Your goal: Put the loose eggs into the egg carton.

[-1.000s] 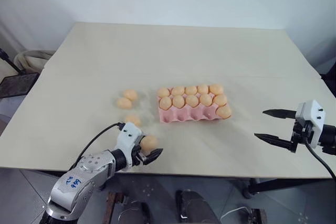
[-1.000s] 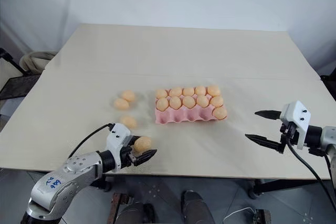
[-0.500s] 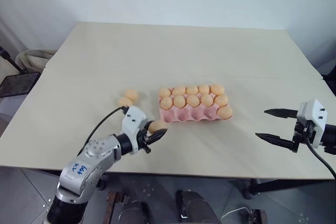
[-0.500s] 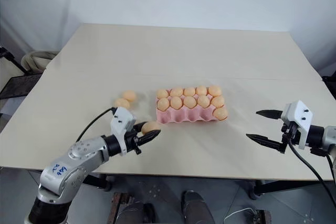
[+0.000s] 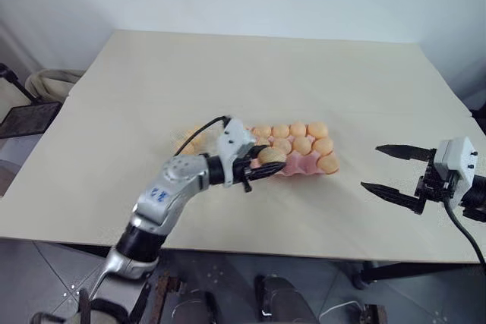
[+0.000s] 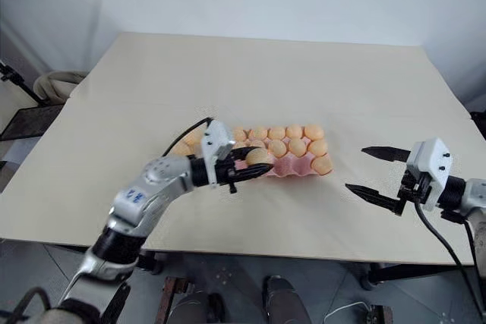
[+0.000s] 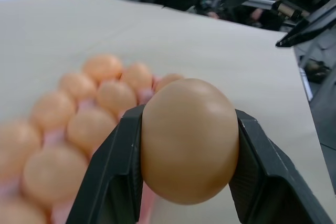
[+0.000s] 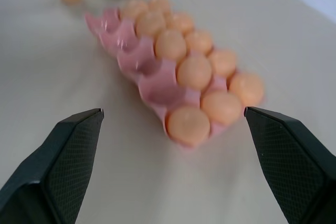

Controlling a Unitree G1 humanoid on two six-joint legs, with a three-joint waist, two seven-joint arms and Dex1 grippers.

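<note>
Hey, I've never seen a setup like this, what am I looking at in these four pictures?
A two-armed humanoid robot is filling a pink moulded egg carton on a pale wooden table. Two pictures come from cameras on its head, looking down; the other two sit on its wrists, looking along the black fingers. The left gripper is shut on a smooth orange-tan egg, held over the carton's near row. More loose eggs lie on the table behind that arm. The right gripper hangs open, holding nothing.
</note>
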